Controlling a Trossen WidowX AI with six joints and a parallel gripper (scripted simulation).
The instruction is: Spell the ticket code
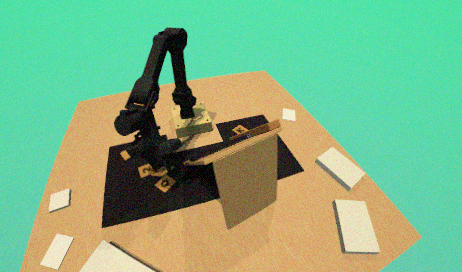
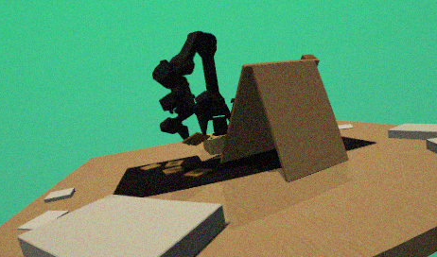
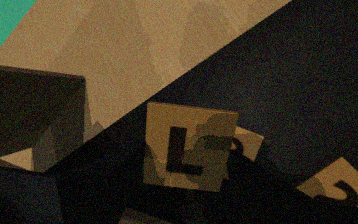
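Note:
My gripper (image 1: 171, 169) (image 2: 195, 135) is shut on the L tile (image 2: 195, 139) (image 3: 177, 150), raised above the mat left of the board. In the wrist view the L looks upright. On the mat lie the 2 tile (image 1: 146, 170) (image 3: 344, 185), the Q tile (image 1: 165, 183) (image 2: 197, 173) and another tile (image 1: 125, 155) (image 2: 150, 166); the arm hides part of this group. The K tile (image 1: 240, 130) shows beyond the top of the board (image 1: 247, 175) (image 2: 298, 118); I cannot tell whether it is in the rail (image 1: 270, 126). The board's front and the ticket's print are hidden.
The dark mat (image 1: 125, 210) (image 2: 132, 184) runs under the board. The arm's pale base block (image 1: 195, 130) stands behind. White slabs lie around the counter (image 1: 300, 235): a large one (image 2: 123, 222) near the front, others (image 1: 340, 167) (image 1: 356, 226) at the right.

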